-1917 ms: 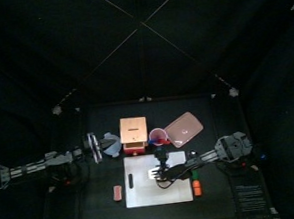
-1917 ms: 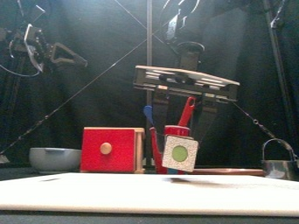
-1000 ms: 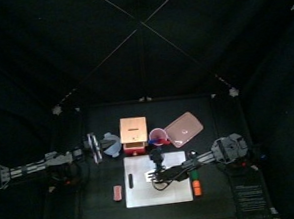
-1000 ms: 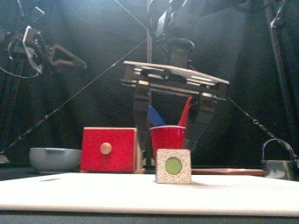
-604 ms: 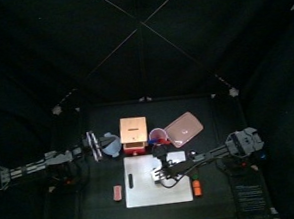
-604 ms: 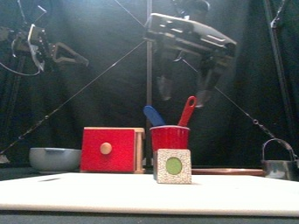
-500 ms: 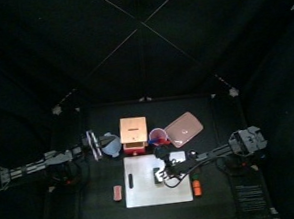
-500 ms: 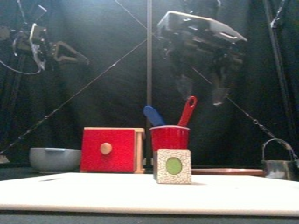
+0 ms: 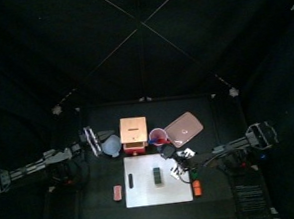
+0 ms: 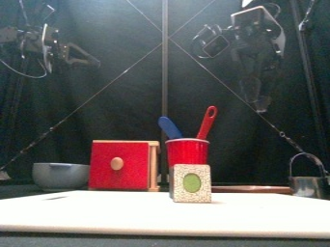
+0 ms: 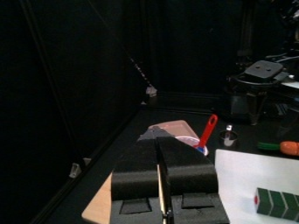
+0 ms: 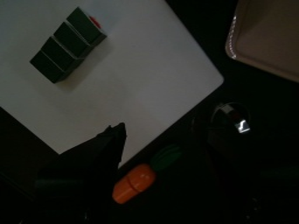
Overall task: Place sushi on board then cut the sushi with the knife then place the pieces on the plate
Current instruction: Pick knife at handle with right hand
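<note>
Your left gripper (image 11: 160, 149) rests toward the table's left edge, beside the blue-grey bowl (image 9: 110, 145). Its two jaws are pressed together with nothing between them.

The sushi is already on the board, so I judge that the step in hand is to fetch a knife. The wooden box (image 10: 123, 165) stands behind the board's back edge, and the red cup (image 10: 188, 151) is just beside it. The cup holds a blue knife (image 10: 169, 126) and a red knife (image 10: 206, 122), and both are leaning. Come down over one handle from above, close on it well above the cup's rim, and lift straight up. Otherwise the cup can tip.

The sushi roll (image 9: 159, 173) lies on the white board (image 9: 144, 194), around the middle and a little toward the board's back edge. It is a row of dark green blocks, and its front end shows white speckled rice with a green centre.

Your right gripper (image 9: 188, 163) hangs high, above the board's right edge. It is released, not clenched.
</note>
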`<action>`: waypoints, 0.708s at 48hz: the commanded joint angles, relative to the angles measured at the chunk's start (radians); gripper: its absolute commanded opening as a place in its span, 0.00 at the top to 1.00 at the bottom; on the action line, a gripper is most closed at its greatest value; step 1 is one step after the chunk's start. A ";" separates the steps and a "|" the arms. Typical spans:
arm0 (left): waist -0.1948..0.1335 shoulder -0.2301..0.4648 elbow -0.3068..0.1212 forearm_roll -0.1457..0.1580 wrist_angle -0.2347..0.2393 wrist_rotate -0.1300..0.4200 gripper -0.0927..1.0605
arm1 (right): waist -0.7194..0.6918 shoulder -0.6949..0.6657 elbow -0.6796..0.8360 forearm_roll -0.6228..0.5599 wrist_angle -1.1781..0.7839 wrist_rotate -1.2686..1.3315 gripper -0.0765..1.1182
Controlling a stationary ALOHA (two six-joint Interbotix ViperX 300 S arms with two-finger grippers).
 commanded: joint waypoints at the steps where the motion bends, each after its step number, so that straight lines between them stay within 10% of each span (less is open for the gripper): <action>1: 0.011 0.021 -0.034 -0.002 -0.009 0.000 0.85 | -0.052 -0.138 0.069 -0.071 -0.118 -0.064 0.16; 34: 0.012 0.087 -0.058 -0.002 -0.009 -0.005 0.85 | -0.176 -0.143 0.104 -0.156 -0.423 -0.499 0.16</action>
